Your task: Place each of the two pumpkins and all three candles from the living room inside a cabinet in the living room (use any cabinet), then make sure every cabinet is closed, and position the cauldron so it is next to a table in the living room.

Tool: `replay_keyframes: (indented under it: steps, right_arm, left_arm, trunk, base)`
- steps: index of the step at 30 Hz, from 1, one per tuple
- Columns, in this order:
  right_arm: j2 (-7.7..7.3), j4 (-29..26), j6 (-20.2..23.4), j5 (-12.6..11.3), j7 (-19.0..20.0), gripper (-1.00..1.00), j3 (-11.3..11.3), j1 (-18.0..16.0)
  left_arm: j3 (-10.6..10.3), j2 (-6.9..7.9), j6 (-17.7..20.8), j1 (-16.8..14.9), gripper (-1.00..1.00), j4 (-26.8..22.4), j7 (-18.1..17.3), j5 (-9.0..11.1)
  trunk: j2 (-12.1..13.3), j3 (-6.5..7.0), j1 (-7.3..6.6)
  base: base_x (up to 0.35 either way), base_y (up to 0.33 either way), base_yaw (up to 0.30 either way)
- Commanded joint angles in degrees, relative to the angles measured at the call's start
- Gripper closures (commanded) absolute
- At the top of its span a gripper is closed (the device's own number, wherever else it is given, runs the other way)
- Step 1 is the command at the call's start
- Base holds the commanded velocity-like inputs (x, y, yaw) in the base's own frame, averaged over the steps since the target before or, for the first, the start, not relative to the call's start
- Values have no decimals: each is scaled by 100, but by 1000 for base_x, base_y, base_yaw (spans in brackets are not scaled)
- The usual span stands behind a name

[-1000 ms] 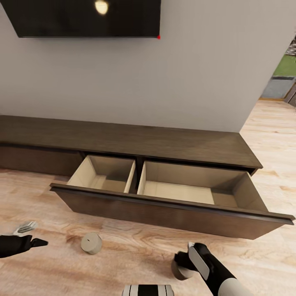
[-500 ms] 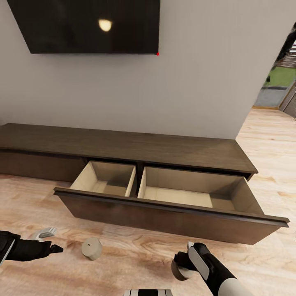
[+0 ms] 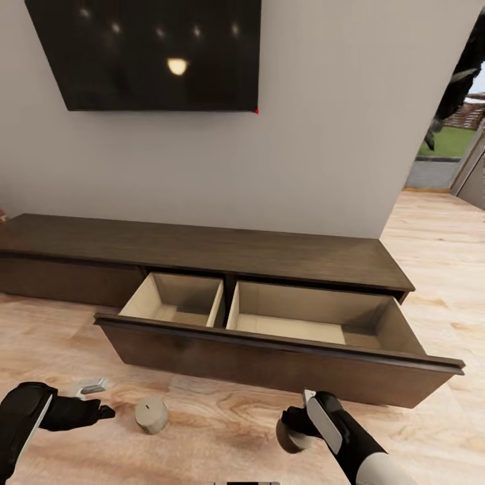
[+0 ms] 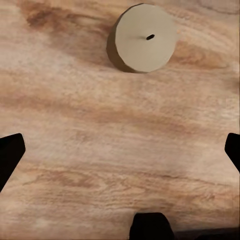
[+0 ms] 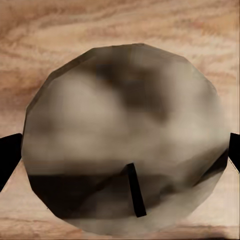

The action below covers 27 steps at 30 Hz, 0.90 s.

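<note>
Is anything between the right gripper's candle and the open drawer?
Only the drawer's own front panel. The right gripper holds its candle low over the floor in front of that panel, so it must be lifted over the front edge. Both drawer compartments look empty.

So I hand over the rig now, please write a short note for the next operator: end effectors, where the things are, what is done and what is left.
Right end effector: shut on a candle, held low above the floor in front of the cabinet.
Left end effector: open, holding nothing, low over the floor beside the second candle, which stands on the wood floor.
Drawer: pulled open, both compartments look bare.
Done: drawer opened, one candle grasped.
Left: put the held candle in the drawer, pick up the floor candle, find the third candle, the pumpkins and the cauldron, then close the drawer.
</note>
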Motion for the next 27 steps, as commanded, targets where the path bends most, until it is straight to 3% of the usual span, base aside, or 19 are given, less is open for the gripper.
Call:
replay_keyframes:
  steps: [1,3,7,11,17,27]
  right_arm:
    - [-3,-88,43,-3,-9,100,0,14]
    - [-5,-227,88,-5,-14,100,-4,28]
    - [-6,-283,110,4,-16,100,16,35]
    - [-6,-290,117,4,-16,100,14,35]
    - [-6,-289,112,15,-16,100,18,40]
    - [-5,-289,102,37,-16,100,23,43]
  left_arm:
    - [0,-82,-3,0,-100,0,165,-4]
    - [0,-255,-11,0,-100,0,541,0]
    - [-7,-377,-15,0,-100,0,833,17]
    - [-9,-395,-20,0,-100,0,860,21]
    - [-9,-391,-24,0,-100,0,861,22]
    - [-9,-390,-99,0,-100,0,858,22]
  trunk:
    - [2,22,-2]
    - [5,67,-7]
    - [10,155,-18]
    - [15,244,-28]
    - [15,244,-28]
    - [15,244,-28]
  base:
    - [0,0,0]
    - [0,0,0]
    - [0,0,-103]
    - [0,0,-244]
    - [0,0,-271]
    - [-115,0,-43]
